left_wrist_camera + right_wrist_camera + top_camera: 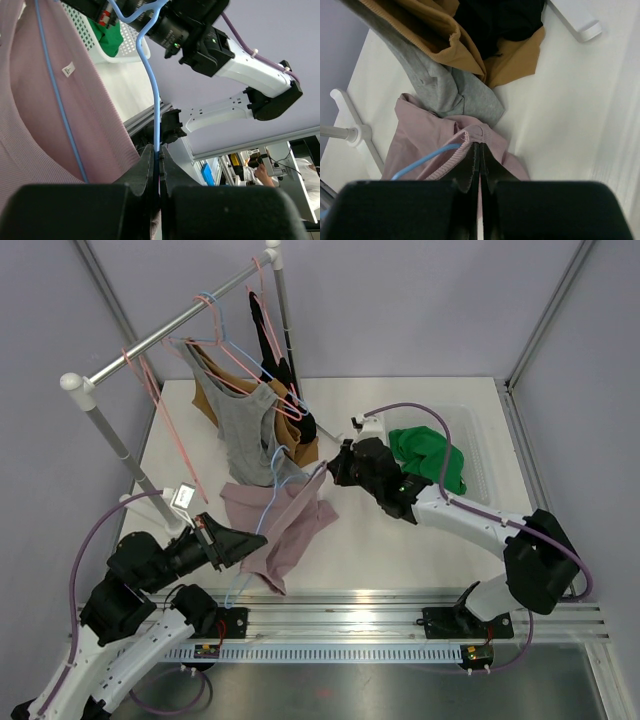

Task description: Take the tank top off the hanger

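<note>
A pink tank top (285, 525) hangs on a light blue hanger (272, 490) held above the table. My left gripper (252, 542) is shut on the hanger's blue wire (156, 120), with pink cloth (45, 120) beside it. My right gripper (330, 468) is shut on the tank top's ribbed strap (470, 136) at its top right. The blue hanger wire (425, 159) runs out of the strap just left of the right gripper's fingers.
A clothes rack (170, 330) at the back left carries a grey top (245, 430), a tan garment (300, 445), a black garment (275, 360) and pink hangers (170, 425). A white basket (480, 455) with green cloth (430, 455) stands at the right.
</note>
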